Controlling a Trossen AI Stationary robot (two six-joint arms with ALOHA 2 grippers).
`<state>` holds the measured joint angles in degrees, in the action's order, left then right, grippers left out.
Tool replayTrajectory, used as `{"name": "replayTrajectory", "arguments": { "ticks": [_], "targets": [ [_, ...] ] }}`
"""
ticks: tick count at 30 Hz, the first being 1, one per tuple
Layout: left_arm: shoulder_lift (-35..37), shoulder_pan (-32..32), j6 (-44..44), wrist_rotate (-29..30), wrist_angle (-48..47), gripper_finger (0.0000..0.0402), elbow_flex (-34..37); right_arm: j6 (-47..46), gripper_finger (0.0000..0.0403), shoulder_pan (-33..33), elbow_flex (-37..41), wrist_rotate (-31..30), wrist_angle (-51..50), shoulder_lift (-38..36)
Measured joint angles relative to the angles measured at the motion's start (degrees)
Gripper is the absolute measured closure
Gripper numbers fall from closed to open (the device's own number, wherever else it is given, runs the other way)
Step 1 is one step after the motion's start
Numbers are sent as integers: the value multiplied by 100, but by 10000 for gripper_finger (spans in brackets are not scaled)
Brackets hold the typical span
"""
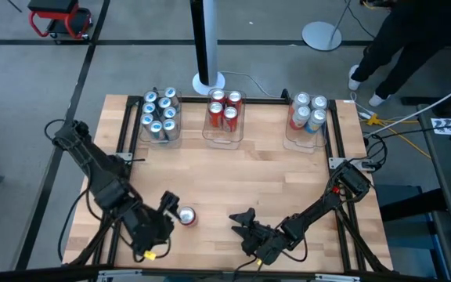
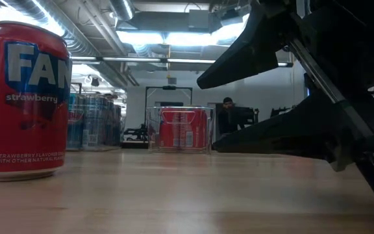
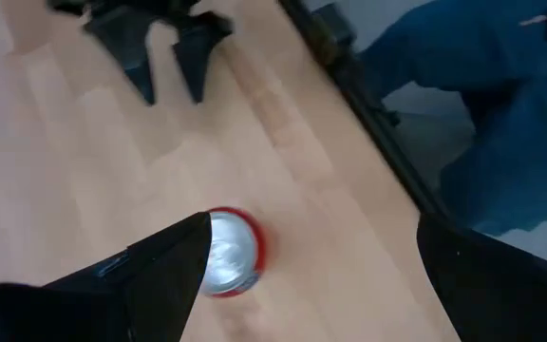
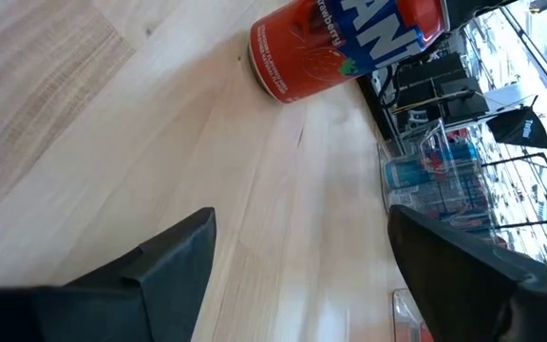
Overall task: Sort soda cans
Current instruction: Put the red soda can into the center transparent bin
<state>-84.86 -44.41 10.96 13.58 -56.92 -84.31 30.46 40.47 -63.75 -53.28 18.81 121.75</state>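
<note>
1. Red can [image 1: 187, 217] stands upright on the table's [image 1: 233, 172] near edge, below the left gripper [image 1: 170, 205], whose fingers are spread wide.
2. Right gripper [image 1: 243, 218] nearby, fingers wide, empty.
3. Three bins [image 1: 224, 117] of cans sit at the far edge.
4. Label: "strawberry".

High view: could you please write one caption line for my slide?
Left claw open above a lone red can; right claw open nearby; three bins hold sorted cans.

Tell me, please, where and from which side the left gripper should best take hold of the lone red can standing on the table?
The red can stands upright, apart from the bins. Probably grip its round body at mid-height, from above, fingers closing on opposite sides. The left gripper is still high above it, open, so a move down over the can should suffice. The right gripper waits nearby, open.
</note>
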Motion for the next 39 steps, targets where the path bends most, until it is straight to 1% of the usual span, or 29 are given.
{"name": "replayTrajectory", "arguments": {
  "ticks": [4,7,11,13,20,24,27,32,39],
  "targets": [
    [0,-185,179,39,124,43,28,-3,93,0,0,43,74,2],
    [0,-172,353,55,416,43,242,-49,93,0,0,43,73,4],
    [0,72,1012,131,394,43,634,-171,93,0,0,54,86,7],
    [-6,213,1255,272,377,43,846,-190,93,0,0,102,112,7],
    [-6,555,1567,305,756,43,1563,-208,93,0,0,201,225,13],
    [-4,634,1579,210,1083,43,1809,-205,93,0,0,234,241,13],
    [0,664,1427,190,1486,43,1936,-205,93,0,0,236,243,13],
    [0,829,1481,182,1570,43,2251,-203,93,0,0,236,243,13],
    [0,818,1343,205,2487,43,2573,-177,93,2,-2,243,245,13]
  ]
}}
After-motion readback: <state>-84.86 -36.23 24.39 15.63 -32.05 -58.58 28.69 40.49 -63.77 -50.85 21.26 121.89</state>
